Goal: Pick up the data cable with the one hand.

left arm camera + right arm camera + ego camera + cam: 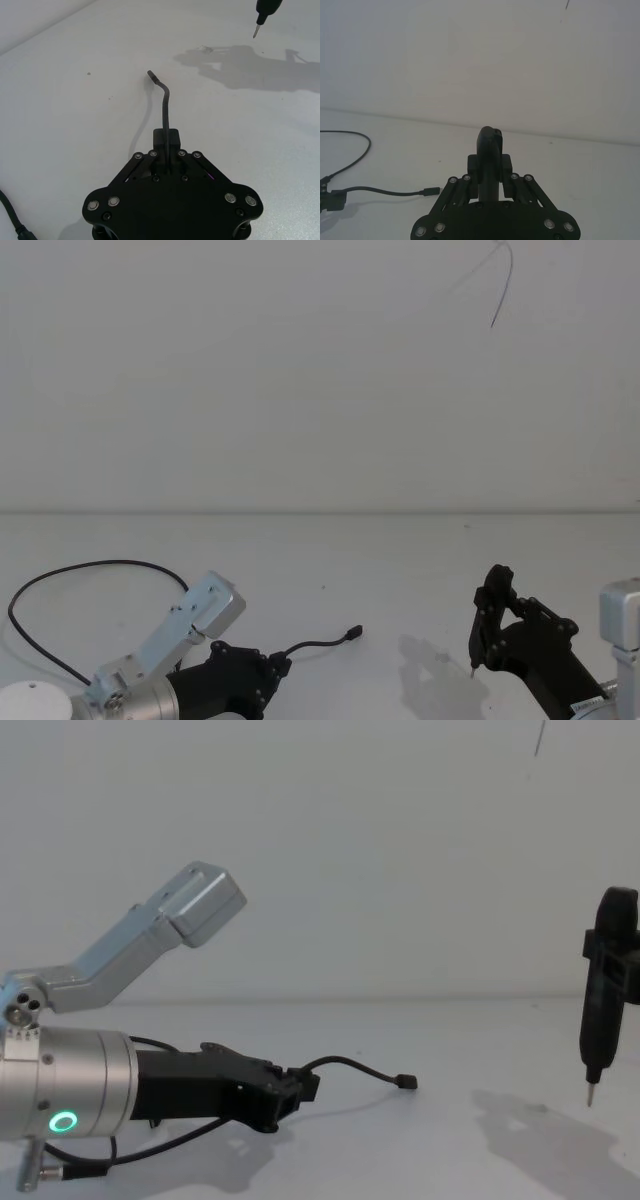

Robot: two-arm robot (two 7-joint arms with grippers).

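1 data cable (320, 644), 2 grippers, left gripper (283, 665) and right gripper (492, 630), 1 pen-shaped tool (597, 1020), 1 table (400, 560).

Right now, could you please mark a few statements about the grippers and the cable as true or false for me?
1. The left gripper is shut on the data cable. True.
2. The right gripper is empty. False: it grips a pen-shaped tool, pointing down.
3. The cable's plug sticks out past the left gripper's fingertips. True.
4. The tool touches that plug. False: its tip hangs well apart from it.
5. The rest of the cable lies on the robot's right. False: it loops over the table on the robot's left.
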